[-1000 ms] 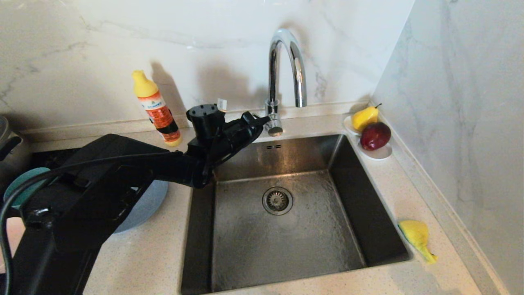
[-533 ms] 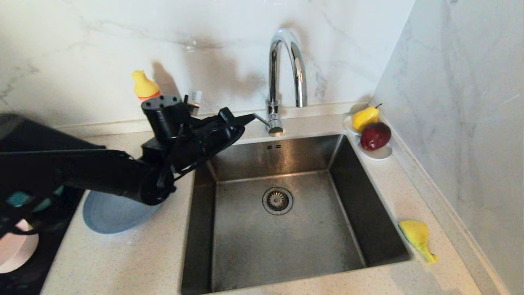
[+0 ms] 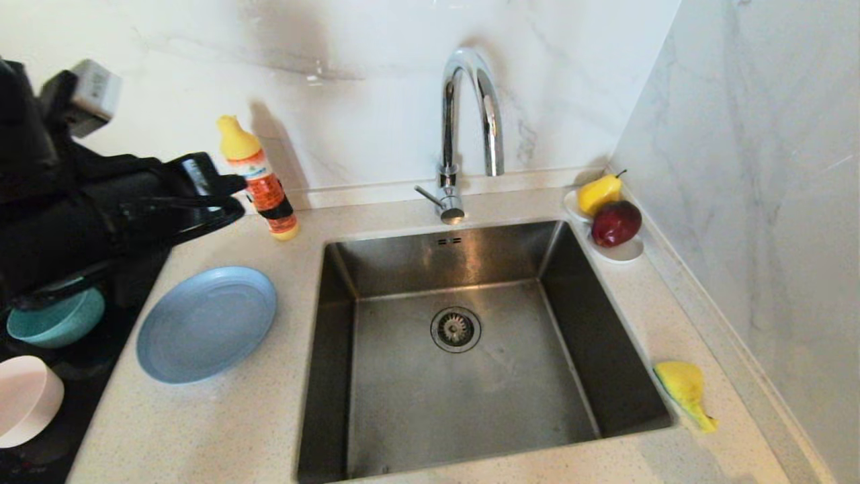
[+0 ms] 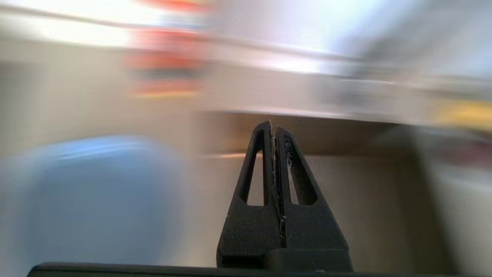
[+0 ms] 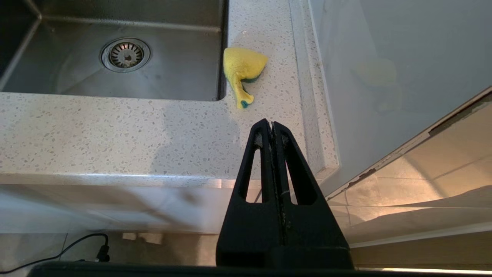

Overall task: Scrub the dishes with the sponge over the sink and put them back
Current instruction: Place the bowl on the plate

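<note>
The grey-blue plate lies on the counter left of the sink. Further left, the teal bowl and the pale pink bowl sit on a black surface. On the counter at the sink's right front corner lies the crumpled yellow sponge. My left gripper is shut and empty. It hangs above the counter's back left, beside the bottle and behind the plate. My right gripper is shut and empty, parked above the counter's front edge, near the sponge's corner.
A chrome faucet rises behind the sink. An orange detergent bottle stands at the back left. A small white dish at the back right holds a pear and an apple. A marble wall runs along the right.
My left arm has swung back from the sink's back left corner, leftward and upward, uncovering the plate and both bowls. Its gripper stayed shut. The right arm has not moved.
</note>
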Controlling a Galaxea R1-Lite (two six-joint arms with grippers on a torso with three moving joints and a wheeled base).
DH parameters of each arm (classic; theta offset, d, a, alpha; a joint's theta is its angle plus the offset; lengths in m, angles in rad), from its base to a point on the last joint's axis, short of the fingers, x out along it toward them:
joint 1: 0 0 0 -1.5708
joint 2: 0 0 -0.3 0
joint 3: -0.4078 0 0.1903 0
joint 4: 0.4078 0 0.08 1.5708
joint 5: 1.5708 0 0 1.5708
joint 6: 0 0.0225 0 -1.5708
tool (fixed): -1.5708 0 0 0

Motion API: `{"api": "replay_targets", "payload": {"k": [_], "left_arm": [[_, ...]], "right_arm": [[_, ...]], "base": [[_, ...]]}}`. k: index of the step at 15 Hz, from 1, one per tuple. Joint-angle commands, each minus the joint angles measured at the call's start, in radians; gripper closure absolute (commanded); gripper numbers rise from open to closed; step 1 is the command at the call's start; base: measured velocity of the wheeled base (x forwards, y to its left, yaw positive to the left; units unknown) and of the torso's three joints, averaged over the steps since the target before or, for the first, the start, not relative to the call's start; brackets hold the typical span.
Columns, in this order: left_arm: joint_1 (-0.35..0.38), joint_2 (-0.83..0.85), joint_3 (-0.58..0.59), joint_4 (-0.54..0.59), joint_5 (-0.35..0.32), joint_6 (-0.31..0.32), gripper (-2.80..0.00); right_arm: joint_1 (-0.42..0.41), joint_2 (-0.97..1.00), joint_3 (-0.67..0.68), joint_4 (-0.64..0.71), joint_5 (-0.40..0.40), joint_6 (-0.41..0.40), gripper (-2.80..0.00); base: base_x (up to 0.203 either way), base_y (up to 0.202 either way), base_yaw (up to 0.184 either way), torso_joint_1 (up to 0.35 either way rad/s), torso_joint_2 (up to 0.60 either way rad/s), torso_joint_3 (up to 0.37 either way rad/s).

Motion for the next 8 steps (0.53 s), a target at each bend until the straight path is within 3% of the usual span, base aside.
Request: {"api": "replay_targets", "payload": {"k": [1, 3, 5, 8], "left_arm": [[0.162, -0.133, -0.036, 0.132, 0.171, 0.113, 0.00], [0.314, -0.125, -0.050, 0.090, 0.209, 0.190, 0.00], [0.419, -0.108, -0.056, 0.062, 0.228, 0.317, 0.00], [0.493, -0.024, -0.059, 0.073, 0.232, 0.331, 0.00]], "right_arm": [[0.000, 0.000, 0.000, 0.000, 0.000, -0.001, 0.00], [0.000, 0.000, 0.000, 0.000, 0.000, 0.000, 0.00], [0.000, 0.000, 0.000, 0.000, 0.000, 0.000, 0.00], [0.000, 0.000, 0.000, 0.000, 0.000, 0.000, 0.00]], "base": [[0.000, 0.000, 0.000, 0.000, 0.00, 0.000], [0.000, 0.000, 0.000, 0.000, 0.00, 0.000], [0.000, 0.000, 0.000, 0.000, 0.00, 0.000], [0.000, 0.000, 0.000, 0.000, 0.00, 0.000]]}}
